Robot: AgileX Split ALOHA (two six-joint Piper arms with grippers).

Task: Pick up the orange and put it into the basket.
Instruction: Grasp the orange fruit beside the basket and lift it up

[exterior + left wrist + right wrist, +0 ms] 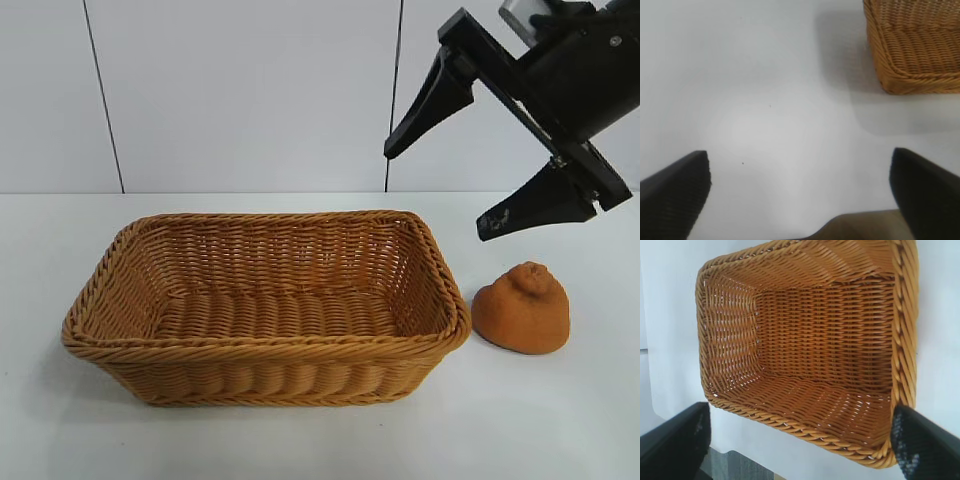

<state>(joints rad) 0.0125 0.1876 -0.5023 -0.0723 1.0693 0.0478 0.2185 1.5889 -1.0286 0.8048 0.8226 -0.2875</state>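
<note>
Over the table [300,440], up at about one o'clock from the basket [265,345], I am holding the right gripper [445,190] in the air with its jaws standing wide apart and nothing between them. The orange [521,307] is sitting on the table at three o'clock of the basket, just beside its right wall and apart from it, knobby bump up, below the gripper's lower finger.

What is worrying me is aim. My right wrist camera is looking straight into the basket's empty inside and is not showing the orange at all (so I am coming down half blind if I rely on it). If I am descending along the line the gripper is pointing now, a finger is likely to be striking the braided rim or nudging the fruit sideways, and a rounded, rough-skinned fruit could be rolling off toward three o'clock. Closing too high on the bump could also be letting it slip out during the lift, and a low carry could be clipping the rim.

The left gripper [800,192] is idling off to the basket's left, jaws also wide apart over bare table, with only a basket corner showing in its wrist view.
</note>
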